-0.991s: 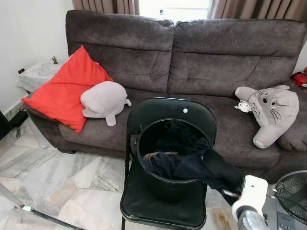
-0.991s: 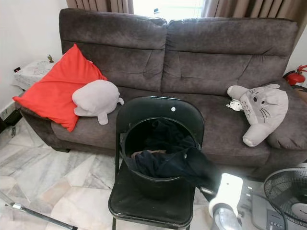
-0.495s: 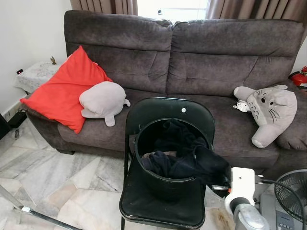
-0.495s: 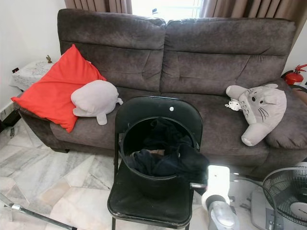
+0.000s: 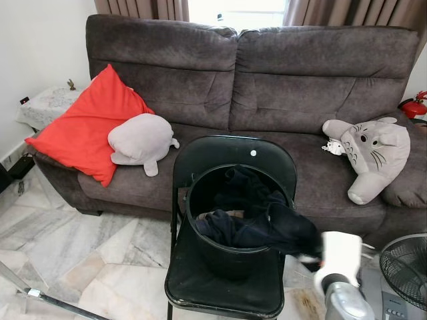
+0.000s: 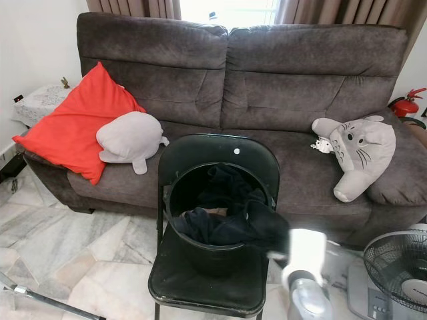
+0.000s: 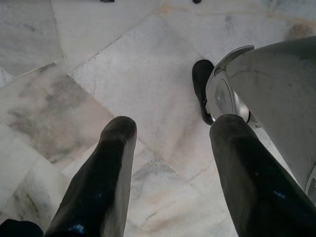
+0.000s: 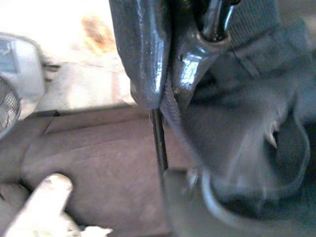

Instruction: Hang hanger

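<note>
Setting: a dark grey sofa fills the twelve o'clock half of the head view; a black folding chair stands before it on marble floor.
Bucket: a black bucket sits on the chair seat, heaped with dark clothes.
Right gripper: the right gripper, at four o'clock of the bucket, is pinched closed on dark fabric beside a thin black rod, possibly hanger wire.
Left gripper: the left gripper hangs idle over the floor, fingers spread apart.
Hanger: cannot be made out clearly; likely buried in the garment at the bucket's rim.
Handling: probably light, stiff and snag-prone; best held at the hook or neck, not the limp cloth.
Around: red cushion, grey plush, Totoro plush, floor fan.
</note>
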Motion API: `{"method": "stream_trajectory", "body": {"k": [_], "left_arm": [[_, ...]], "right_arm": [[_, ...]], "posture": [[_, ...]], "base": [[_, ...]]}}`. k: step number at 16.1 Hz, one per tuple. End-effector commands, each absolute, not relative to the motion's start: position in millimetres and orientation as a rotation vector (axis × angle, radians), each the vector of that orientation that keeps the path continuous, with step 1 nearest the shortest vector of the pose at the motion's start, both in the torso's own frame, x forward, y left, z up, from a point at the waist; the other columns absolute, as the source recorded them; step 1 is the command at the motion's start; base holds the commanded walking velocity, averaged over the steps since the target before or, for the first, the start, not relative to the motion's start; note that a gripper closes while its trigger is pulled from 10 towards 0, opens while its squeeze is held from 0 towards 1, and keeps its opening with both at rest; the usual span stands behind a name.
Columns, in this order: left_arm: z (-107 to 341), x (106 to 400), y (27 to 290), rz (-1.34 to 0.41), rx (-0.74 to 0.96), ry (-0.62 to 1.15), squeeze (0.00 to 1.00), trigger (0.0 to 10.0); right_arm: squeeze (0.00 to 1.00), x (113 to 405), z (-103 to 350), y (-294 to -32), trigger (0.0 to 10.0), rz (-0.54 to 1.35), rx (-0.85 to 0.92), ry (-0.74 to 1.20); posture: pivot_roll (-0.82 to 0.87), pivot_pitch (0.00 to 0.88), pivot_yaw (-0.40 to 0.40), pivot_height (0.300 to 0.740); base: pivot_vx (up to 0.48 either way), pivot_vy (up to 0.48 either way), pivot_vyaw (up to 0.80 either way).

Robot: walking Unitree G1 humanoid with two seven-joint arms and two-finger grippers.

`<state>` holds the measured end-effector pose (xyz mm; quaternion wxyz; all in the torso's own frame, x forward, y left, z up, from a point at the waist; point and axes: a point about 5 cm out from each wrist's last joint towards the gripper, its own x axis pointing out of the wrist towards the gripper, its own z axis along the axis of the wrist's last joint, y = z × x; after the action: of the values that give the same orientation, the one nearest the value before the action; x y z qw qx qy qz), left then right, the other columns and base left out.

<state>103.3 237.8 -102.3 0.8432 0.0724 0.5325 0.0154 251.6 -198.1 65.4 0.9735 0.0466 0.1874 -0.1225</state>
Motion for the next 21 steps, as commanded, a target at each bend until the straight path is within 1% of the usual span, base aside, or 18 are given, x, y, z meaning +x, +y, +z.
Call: {"method": "stream_trajectory", "body": {"k": [1,2,3,7,8,9,10,12,15,16,19,21], "left_arm": [[-102,102,240,0.021,0.171,1.134,0.0,10.0],[-102,102,240,0.02,0.173,1.134,0.0,10.0],[-102,102,240,0.019,0.174,1.135,0.0,10.0],[-102,103,239,0.023,0.169,1.131,0.0,10.0],[-102,103,239,0.023,0.169,1.131,0.0,10.0],[-102,103,239,0.022,0.169,1.131,0.0,10.0],[-102,103,239,0.021,0.17,1.131,0.0,10.0],[-102,104,239,0.024,0.165,1.128,0.0,10.0],[-102,104,239,0.024,0.162,1.126,0.0,10.0],[-102,104,239,0.023,0.162,1.127,0.0,10.0],[-102,104,239,0.017,0.166,1.13,0.0,10.0],[-102,104,239,0.016,0.166,1.13,0.0,10.0]], "right_arm": [[0.0,251,77,-203,10.0,-0.298,0.216,0.297],[0.0,253,85,-202,10.0,-0.3,0.276,0.232],[0.0,255,89,-202,10.0,-0.295,0.283,0.195],[0.0,277,110,-202,10.0,-0.296,0.131,0.121],[0.0,291,128,-204,10.0,-0.301,0.036,0.059],[0.0,300,137,-203,10.0,-0.291,-0.021,0.037],[0.0,313,153,-194,10.0,-0.232,-0.068,-0.038],[0.0,325,164,-180,10.0,-0.17,-0.115,-0.066],[0.0,328,163,-166,10.0,-0.114,-0.193,-0.062],[0.0,327,158,-165,10.0,-0.121,-0.209,-0.039],[0.0,317,120,-176,10.0,-0.196,-0.111,0.165],[0.0,311,106,-176,10.0,-0.196,-0.065,0.233]], "posture": [[0.01,0.0,0.026,0.74],[0.0,0.0,0.029,0.74],[0.0,0.0,0.029,0.74],[0.01,0.0,0.028,0.74],[0.0,0.0,0.032,0.74],[0.0,0.0,0.032,0.74],[0.0,0.0,0.033,0.74],[0.01,0.0,0.03,0.74],[0.01,0.0,0.032,0.74],[0.01,0.0,0.034,0.74],[0.0,0.0,0.039,0.74],[0.0,0.0,0.037,0.74]], "base": [[0.0,0.0,0.0],[0.0,0.0,0.0],[0.0,0.0,0.0],[0.0,0.0,0.0],[0.0,0.0,0.0],[0.0,0.0,0.0],[0.0,0.0,0.0],[0.0,0.0,0.0],[0.0,0.0,0.0],[0.0,0.0,0.0],[0.0,0.0,0.0],[0.0,0.0,0.0]]}}
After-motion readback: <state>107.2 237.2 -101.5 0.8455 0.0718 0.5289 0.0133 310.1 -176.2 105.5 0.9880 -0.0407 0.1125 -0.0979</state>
